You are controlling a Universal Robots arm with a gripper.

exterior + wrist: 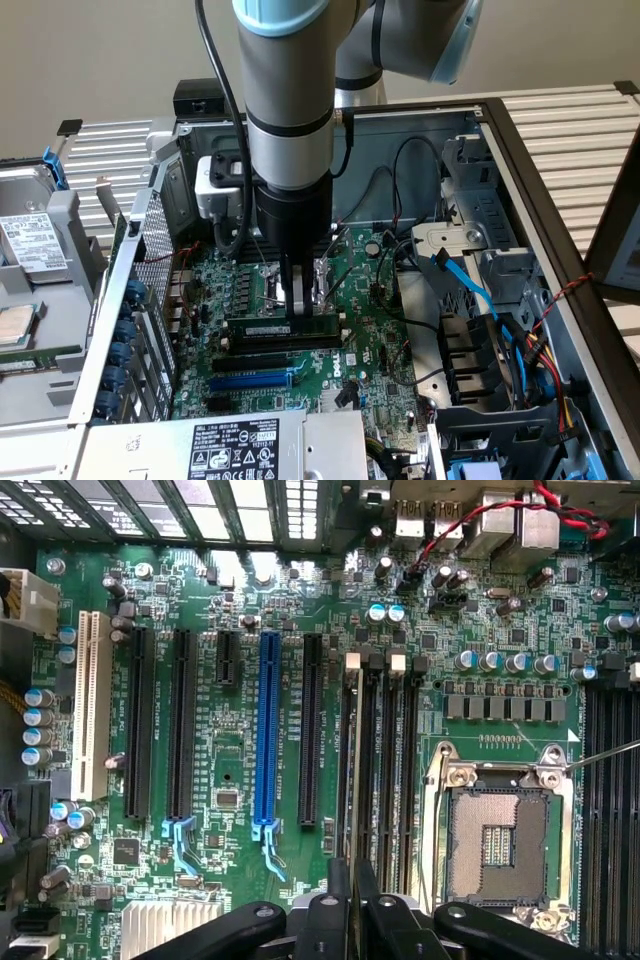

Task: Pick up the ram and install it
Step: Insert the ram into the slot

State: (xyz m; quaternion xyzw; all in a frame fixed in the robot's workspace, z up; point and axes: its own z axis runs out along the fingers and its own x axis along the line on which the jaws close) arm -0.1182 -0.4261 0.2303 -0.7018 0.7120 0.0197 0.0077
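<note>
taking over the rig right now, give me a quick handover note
Gripper: shut on the ram.
Ram: held on edge, lengthwise over the memory slots, beside the CPU socket.
Done: ram picked up and lined up with the slots.
Left: seating it. Can't tell whether it touches a slot yet.

White sticker (238, 447), print too small to read, drive label (30, 243), likewise illegible
</note>
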